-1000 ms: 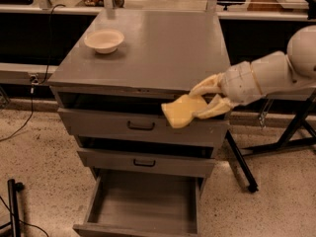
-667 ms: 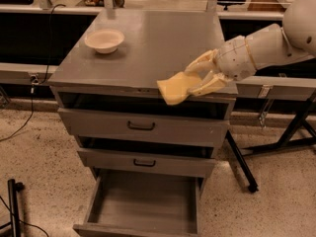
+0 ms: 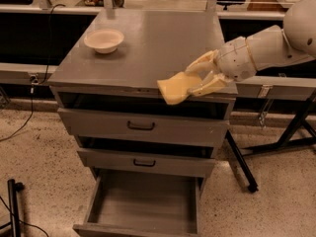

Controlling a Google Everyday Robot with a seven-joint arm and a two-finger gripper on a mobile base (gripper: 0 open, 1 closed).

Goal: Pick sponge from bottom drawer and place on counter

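1. Up from in front of the top drawer (image 3: 143, 125), where it hung a second ago, the sponge (image 3: 177, 89) has come level with the front edge of the bench (image 3: 148, 43), right of the middle; the arm (image 3: 266, 46) has lifted with it.
2. It is a pale yellow-tan foam block, soft-edged and tilted, with its left corner hanging past the bench's front lip (whether it touches the lip, I cannot tell).
3. The hand (image 3: 193, 80) is clenched on the sponge's right end, one cream finger above and one below.
4. The bench is a smooth, flat grey top with a dull sheen; a round cream bowl (image 3: 103, 39) sits near its far left corner, well apart from the sponge.
5. Below, the top drawer and the middle drawer (image 3: 144, 162) stand slightly ajar, each with a dark bar handle; the bottom drawer (image 3: 143, 206) is pulled far out, showing its plain grey floor.
6. Speckled flooring (image 3: 39, 147) surrounds the cabinet, and black stand legs (image 3: 242, 162) slant beside its right side.
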